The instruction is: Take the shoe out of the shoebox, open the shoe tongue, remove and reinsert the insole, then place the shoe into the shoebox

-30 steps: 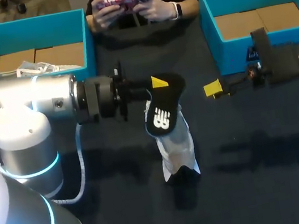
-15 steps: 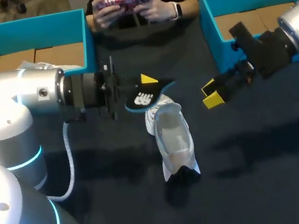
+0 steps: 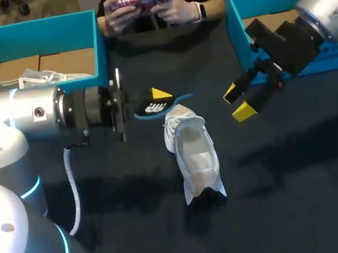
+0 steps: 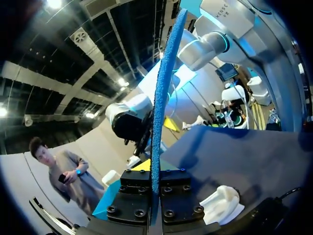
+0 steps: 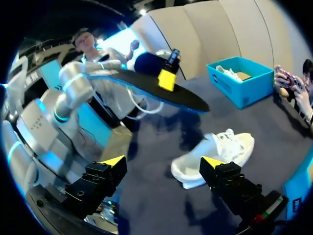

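Note:
A white shoe (image 3: 193,156) lies on the dark table, toe away from me, opening upward. My left gripper (image 3: 156,97) is shut on the black insole (image 3: 150,109), held roughly level near the shoe's toe end. In the left wrist view the insole (image 4: 159,107) shows edge-on, blue, clamped between the fingers (image 4: 136,197), with the shoe (image 4: 222,203) below. My right gripper (image 3: 237,102) hangs open to the right of the shoe, holding nothing. From the right wrist, the gripper (image 5: 162,162) frames the shoe (image 5: 215,152), and the insole (image 5: 146,89) hovers beyond.
A teal shoebox (image 3: 98,44) at the back left holds a second white shoe (image 3: 41,77). Another teal shoebox (image 3: 235,31) stands at the back right, behind my right arm. A person sits at the far edge, hands off the table.
My left arm drew back to the left and turned the insole from hanging upright to nearly flat. My right arm turned and angled its open gripper toward the shoe.

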{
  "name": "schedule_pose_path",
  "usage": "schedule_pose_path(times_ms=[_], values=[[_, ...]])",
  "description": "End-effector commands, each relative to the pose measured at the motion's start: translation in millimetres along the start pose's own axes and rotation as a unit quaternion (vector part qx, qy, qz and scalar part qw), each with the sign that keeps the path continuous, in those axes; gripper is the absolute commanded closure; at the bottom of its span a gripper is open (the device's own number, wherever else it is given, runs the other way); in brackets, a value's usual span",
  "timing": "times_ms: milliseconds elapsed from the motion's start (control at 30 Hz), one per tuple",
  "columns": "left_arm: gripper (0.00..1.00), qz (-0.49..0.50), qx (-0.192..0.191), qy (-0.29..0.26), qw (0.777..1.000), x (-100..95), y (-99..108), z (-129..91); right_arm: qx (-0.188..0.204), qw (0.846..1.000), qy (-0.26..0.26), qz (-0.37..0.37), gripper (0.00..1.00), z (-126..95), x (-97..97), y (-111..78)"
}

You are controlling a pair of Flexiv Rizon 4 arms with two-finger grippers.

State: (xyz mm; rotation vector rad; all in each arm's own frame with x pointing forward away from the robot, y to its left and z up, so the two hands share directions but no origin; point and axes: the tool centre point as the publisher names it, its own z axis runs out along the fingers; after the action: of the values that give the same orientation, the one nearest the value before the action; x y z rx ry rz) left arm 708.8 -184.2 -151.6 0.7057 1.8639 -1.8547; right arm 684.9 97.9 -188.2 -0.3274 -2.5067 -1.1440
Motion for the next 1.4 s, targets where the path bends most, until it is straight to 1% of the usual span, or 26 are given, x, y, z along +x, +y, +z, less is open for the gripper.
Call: schedule_pose_path(times_ms=[33,67,133,167,233,267,300,333,367,400,433,533,600,900,1100,1133,1200,1233,1333,1400], values=[[1.00,-0.004,-0.002,-0.012,1.000,10.9,-4.3,-4.8,0.039,0.997,-0.070,-0.020,0.00,-4.1,1.1,-7.5],[1.00,-0.004,-0.001,-0.011,1.000,12.8,-5.2,-5.2,0.062,0.993,-0.096,-0.024,0.00,-5.0,0.0,-8.5],[1.00,-0.004,-0.003,-0.012,1.000,16.2,-6.5,-5.4,0.078,0.990,-0.114,-0.029,0.00,-6.5,-2.9,-13.3],[1.00,-0.006,-0.002,-0.013,1.000,17.7,-6.9,-5.7,0.091,0.986,-0.134,-0.032,0.00,-7.1,-3.8,-14.9],[1.00,-0.007,-0.006,-0.014,1.000,20.4,-6.7,-6.2,0.092,0.985,-0.143,-0.039,0.00,-6.9,-7.9,-20.3],[1.00,-0.009,-0.007,-0.014,1.000,21.7,-6.4,-6.6,0.099,0.982,-0.153,-0.041,0.00,-6.9,-9.3,-21.3],[1.00,-0.010,-0.009,-0.015,1.000,22.9,-6.1,-7.1,0.105,0.982,-0.150,-0.048,0.00,-6.3,-11.6,-22.9],[1.00,-0.010,-0.009,-0.016,1.000,24.0,-6.2,-7.7,0.120,0.979,-0.158,-0.052,0.00,-5.1,-13.4,-23.8],[1.00,-0.012,-0.009,-0.019,1.000,25.1,-6.2,-8.3,0.125,0.977,-0.161,-0.060,0.00,-3.6,-15.6,-25.8],[1.00,-0.013,-0.009,-0.021,1.000,26.1,-6.2,-8.9,0.128,0.974,-0.173,-0.068,0.00,-2.4,-17.0,-27.1],[1.00,-0.014,-0.009,-0.021,1.000,27.5,-5.9,-9.2,0.144,0.968,-0.191,-0.072,0.00,-1.1,-17.3,-28.0],[1.00,-0.017,-0.011,-0.024,1.000,30.5,-5.2,-9.3,0.147,0.965,-0.201,-0.085,0.00,2.9,-21.0,-32.5],[1.00,-0.020,-0.011,-0.024,0.999,32.9,-5.0,-9.0,0.124,0.967,-0.198,-0.099,0.00,6.7,-27.5,-39.7],[1.00,-0.030,-0.005,-0.026,0.999,35.9,-6.2,-4.1,0.124,0.967,-0.198,-0.099,0.00,6.7,-27.5,-39.7],[1.00,-0.045,0.001,-0.030,0.999,47.5,1.3,2.6,0.124,0.967,-0.198,-0.099,0.00,6.7,-27.5,-39.7],[1.00,-0.043,0.006,-0.036,0.998,49.1,2.6,4.1,0.124,0.967,-0.198,-0.099,0.00,6.7,-27.5,-39.7],[1.00,-0.040,0.010,-0.035,0.999,53.2,3.2,8.8,0.117,0.963,-0.212,-0.119,0.00,11.5,-33.9,-44.2],[1.00,-0.035,0.013,-0.035,0.999,54.6,3.5,10.6,0.126,0.961,-0.215,-0.117,0.00,13.2,-36.9,-45.9],[1.00,-0.042,0.013,-0.035,0.998,58.5,6.6,14.4,0.127,0.958,-0.230,-0.118,0.00,16.6,-43.0,-54.1],[1.00,-0.044,0.011,-0.036,0.998,61.5,8.0,16.1,0.127,0.957,-0.227,-0.129,0.00,19.3,-46.8,-57.5]])
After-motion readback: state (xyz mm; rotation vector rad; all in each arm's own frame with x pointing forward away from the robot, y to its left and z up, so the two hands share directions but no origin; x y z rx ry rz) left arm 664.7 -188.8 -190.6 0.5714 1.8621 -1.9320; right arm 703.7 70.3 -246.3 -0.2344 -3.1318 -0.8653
